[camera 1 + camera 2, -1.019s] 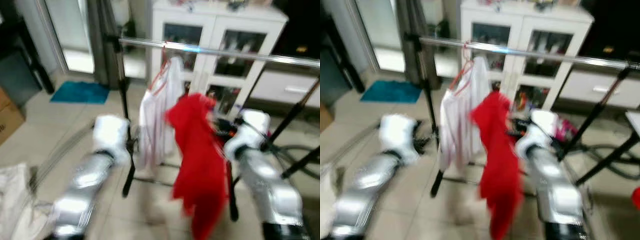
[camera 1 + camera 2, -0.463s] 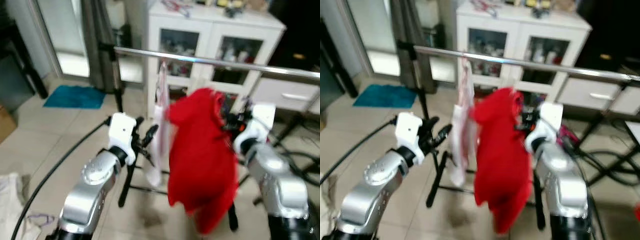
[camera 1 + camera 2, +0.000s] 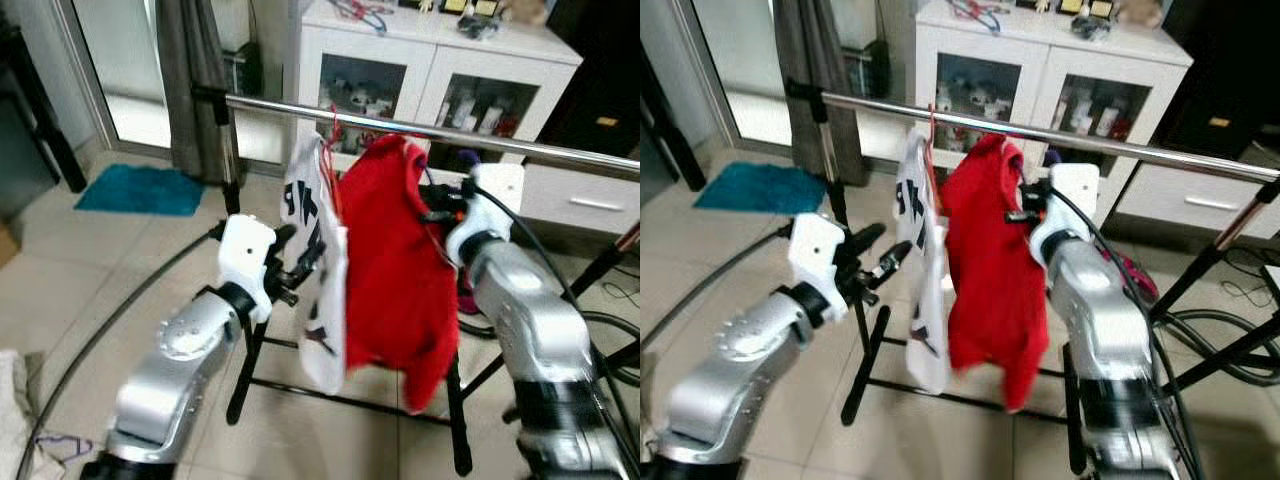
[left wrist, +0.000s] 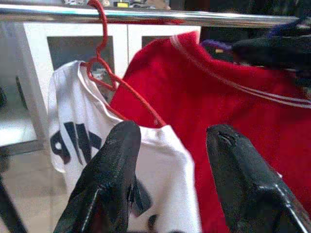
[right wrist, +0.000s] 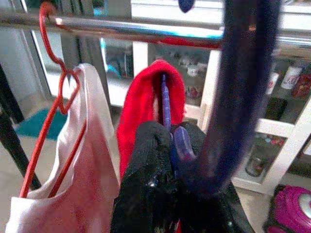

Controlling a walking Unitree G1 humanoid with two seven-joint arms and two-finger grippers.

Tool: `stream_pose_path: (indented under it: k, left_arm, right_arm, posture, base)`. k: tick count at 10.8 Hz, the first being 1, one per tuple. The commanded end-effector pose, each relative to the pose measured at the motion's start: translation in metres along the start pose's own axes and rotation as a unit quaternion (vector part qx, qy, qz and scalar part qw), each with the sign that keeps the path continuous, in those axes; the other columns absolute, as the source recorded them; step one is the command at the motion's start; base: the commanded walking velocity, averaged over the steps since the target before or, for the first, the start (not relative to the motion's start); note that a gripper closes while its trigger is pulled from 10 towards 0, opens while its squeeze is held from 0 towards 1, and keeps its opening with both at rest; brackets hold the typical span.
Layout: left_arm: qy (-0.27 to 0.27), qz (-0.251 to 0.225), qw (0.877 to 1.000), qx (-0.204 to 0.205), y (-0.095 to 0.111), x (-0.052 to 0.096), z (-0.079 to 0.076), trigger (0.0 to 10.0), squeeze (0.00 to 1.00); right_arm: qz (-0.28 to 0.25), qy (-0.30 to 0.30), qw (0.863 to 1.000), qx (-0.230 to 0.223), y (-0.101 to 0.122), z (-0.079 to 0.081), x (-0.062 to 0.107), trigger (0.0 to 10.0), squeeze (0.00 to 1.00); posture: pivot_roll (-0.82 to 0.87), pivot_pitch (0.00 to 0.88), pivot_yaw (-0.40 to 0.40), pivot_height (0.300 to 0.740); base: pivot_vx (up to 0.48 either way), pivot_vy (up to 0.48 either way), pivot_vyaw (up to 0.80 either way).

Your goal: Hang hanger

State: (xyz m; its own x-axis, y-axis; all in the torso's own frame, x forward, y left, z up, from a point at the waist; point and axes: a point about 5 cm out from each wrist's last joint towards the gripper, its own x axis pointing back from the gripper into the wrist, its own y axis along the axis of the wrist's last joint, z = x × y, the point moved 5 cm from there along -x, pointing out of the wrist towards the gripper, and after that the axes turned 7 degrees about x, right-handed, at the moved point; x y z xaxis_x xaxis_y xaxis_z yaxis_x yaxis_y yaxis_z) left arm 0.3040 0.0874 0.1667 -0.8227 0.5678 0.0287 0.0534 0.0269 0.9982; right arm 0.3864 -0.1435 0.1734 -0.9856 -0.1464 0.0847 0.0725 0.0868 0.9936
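1. Against half a second earlier, the red shirt (image 3: 395,270) sits higher, its collar now up at the rail (image 3: 420,130), and the right pincer (image 3: 432,213) has risen with it to just under the rail.
2. The white shirt (image 3: 318,290), earlier edge-on, now shows its black lettering; it hangs on a red hanger (image 4: 104,73) hooked over the rail, touching the red shirt's left side.
3. The left pincer (image 4: 175,145) is spread, its fingers (image 4: 114,165) just in front of the white shirt and apart from it.
4. Behind the rail stands a white cabinet (image 3: 420,60) with glass doors; a teal mat (image 3: 140,190) lies on the floor to the left, and a black cable (image 3: 110,330) curves across the tiles.
5. The right pincer is pinched on the blue hanger (image 5: 167,114) inside the red shirt's collar, directly below the rail; whether its hook (image 5: 238,87) rests on the rail cannot be told.
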Motion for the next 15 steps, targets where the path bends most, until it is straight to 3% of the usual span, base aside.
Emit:
stream_pose_path:
  k: [1,3,6,8,9,11,14,15]
  left_arm:
    - [-0.024,-0.001,1.000,-0.008,0.004,0.001,-0.007,10.0,0.00]
    - [-0.034,0.006,0.999,-0.007,0.008,-0.003,-0.007,10.0,0.00]
    - [-0.038,0.022,0.999,-0.015,0.008,-0.004,-0.002,10.0,0.00]
    - [-0.014,0.016,1.000,0.004,0.009,0.002,0.004,10.0,0.00]
    - [0.064,-0.007,0.998,0.022,0.004,0.012,0.019,10.0,0.00]
    - [0.127,-0.003,0.991,0.033,-0.008,0.024,0.031,10.0,0.00]
    - [0.117,-0.004,0.993,0.025,-0.012,0.024,0.019,10.0,0.00]
    - [0.117,-0.006,0.993,0.022,-0.012,0.024,0.019,10.0,0.00]
  right_arm:
    - [-0.022,-0.015,0.999,0.019,0.016,-0.006,-0.008,10.0,0.00]
    - [0.001,-0.019,0.999,0.046,0.018,-0.011,-0.027,10.0,0.00]
    - [0.010,-0.040,0.999,0.018,0.028,-0.018,-0.063,10.0,0.00]
    - [0.008,-0.043,0.999,0.015,0.028,-0.022,-0.066,10.0,0.00]
    - [-0.014,-0.008,1.000,-0.005,0.010,-0.018,-0.049,10.0,0.00]
    - [-0.042,0.007,0.999,-0.028,-0.008,-0.011,-0.009,10.0,0.00]
    - [-0.043,-0.013,0.998,-0.036,-0.024,-0.006,0.049,10.0,0.00]
    - [-0.035,-0.020,0.998,-0.042,-0.028,-0.004,0.060,10.0,0.00]
  posture:
    - [0.11,0.000,-0.058,0.740]
    - [0.12,0.021,-0.065,0.740]
    - [0.12,0.064,-0.062,0.740]
    - [0.11,0.071,-0.061,0.740]
    - [0.11,0.071,-0.058,0.740]
    - [0.09,0.067,-0.059,0.740]
    - [0.08,0.011,-0.035,0.740]
    - [0.08,0.006,-0.032,0.740]
  base:
    - [0.000,0.000,0.00]
    - [0.000,0.000,0.00]
    - [0.000,0.000,0.00]
    - [0.000,0.000,0.00]
    - [0.000,0.000,0.00]
    - [0.000,-0.141,0.00]
    - [0.000,-0.480,0.00]
    - [0.000,-0.480,0.00]
